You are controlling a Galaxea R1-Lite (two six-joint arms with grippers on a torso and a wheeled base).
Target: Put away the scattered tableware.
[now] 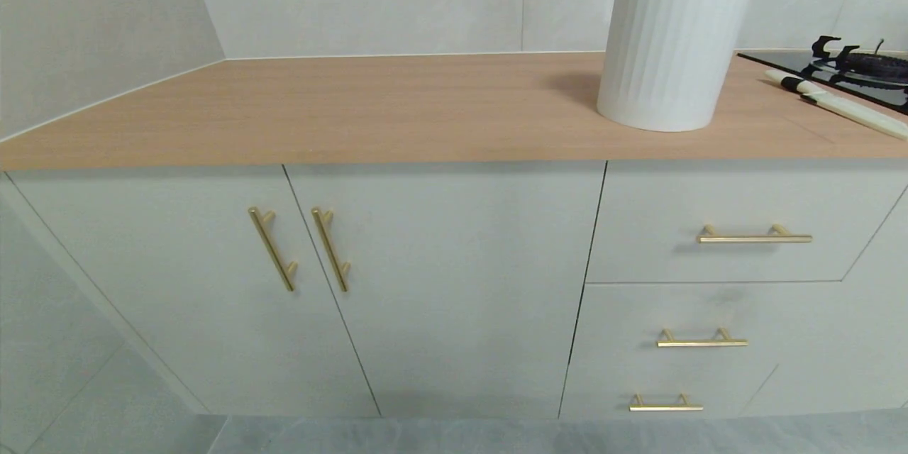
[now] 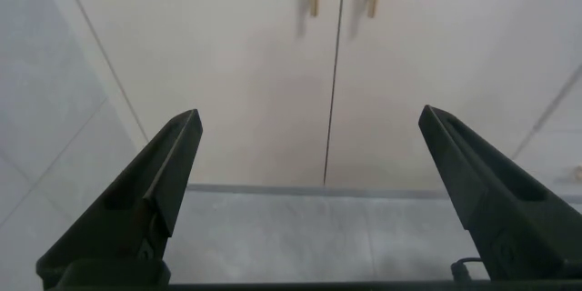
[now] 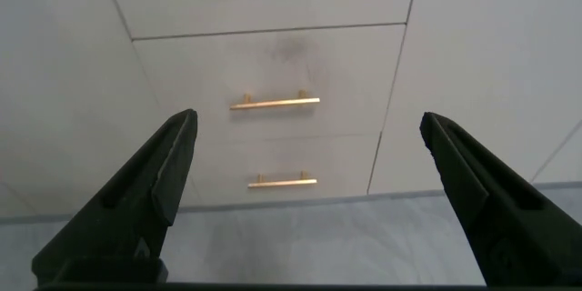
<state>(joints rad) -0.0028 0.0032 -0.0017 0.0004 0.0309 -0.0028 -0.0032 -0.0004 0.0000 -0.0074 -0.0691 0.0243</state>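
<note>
Left gripper (image 2: pixel 309 112), right gripper (image 3: pixel 308 115): both wide apart, empty, near cabinet (image 1: pixel 454 284)

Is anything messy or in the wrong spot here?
Only one thing: a cream knife lies loose on the wooden counter, beside the black stove. The white ribbed jar stands upright.

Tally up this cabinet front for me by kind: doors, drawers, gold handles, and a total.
Doors: 2
Drawers: 3
Gold handles: 5
Total: 10
</note>
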